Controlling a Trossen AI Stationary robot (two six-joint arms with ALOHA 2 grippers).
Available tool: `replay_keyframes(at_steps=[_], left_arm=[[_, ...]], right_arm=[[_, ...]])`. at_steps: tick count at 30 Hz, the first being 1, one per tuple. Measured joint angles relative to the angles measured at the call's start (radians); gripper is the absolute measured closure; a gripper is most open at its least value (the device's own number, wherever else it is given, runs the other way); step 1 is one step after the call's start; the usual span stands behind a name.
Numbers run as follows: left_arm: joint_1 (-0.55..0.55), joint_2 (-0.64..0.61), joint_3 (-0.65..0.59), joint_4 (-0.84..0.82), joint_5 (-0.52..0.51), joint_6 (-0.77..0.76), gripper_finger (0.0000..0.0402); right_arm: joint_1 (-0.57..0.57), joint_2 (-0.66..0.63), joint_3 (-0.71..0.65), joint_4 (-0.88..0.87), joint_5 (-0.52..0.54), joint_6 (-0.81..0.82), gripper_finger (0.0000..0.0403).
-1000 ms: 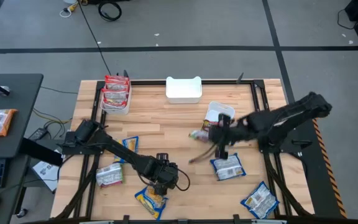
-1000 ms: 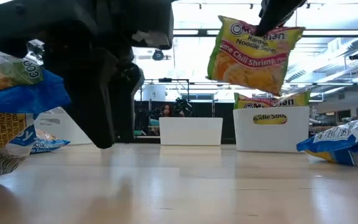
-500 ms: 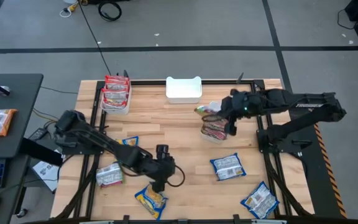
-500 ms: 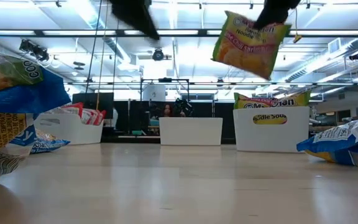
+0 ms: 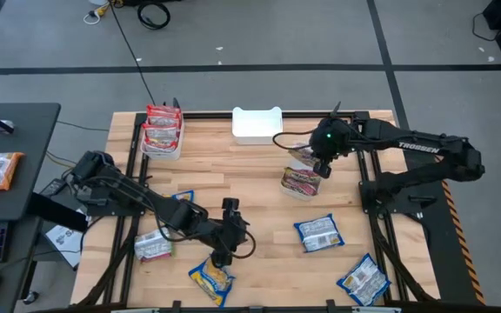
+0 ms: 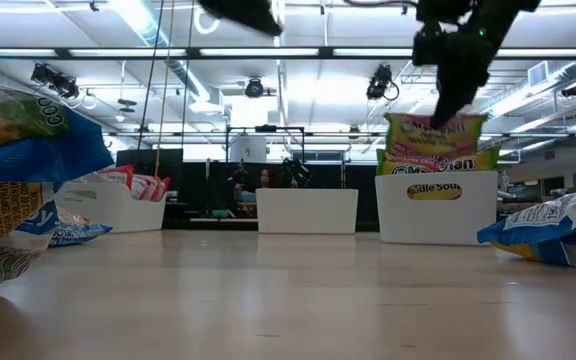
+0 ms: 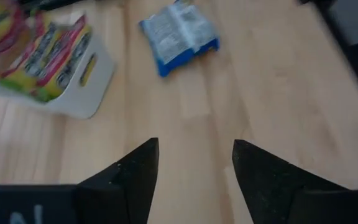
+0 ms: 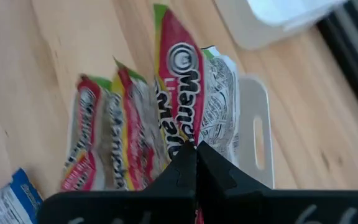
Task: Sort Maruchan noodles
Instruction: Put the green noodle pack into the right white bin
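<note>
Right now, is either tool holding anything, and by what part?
The right tool pinches a green-and-red noodle packet by its top edge, hanging it in the right bin. The left tool is open over bare table, holding nothing.

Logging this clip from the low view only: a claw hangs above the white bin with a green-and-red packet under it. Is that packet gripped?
Observer: Yes. In its wrist view the right claw is shut on the packet's top edge, over the bin.
Operator: What else is in that bin?
Observer: At least two more green-and-red packets, standing on edge.
Operator: And the other claw? I only see a dark shape at the top.
Observer: The left claw is open and empty over bare wood, near the yellow-and-blue packet.
</note>
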Motion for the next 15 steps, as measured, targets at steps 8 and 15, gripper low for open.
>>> replay_keyframes(at_steps=[8,15], left_arm=[[0.034,-0.103,-0.200,0.223,-0.001,-0.020,0.0214],[0.075,-0.180,-0.275,0.286,0.030,-0.004,0.0214]], right_arm=[[-0.120,-0.011,-0.163,0.121,-0.155,-0.018,0.0399],[-0.178,0.005,-0.200,0.170,-0.064,-0.035,0.0398]])
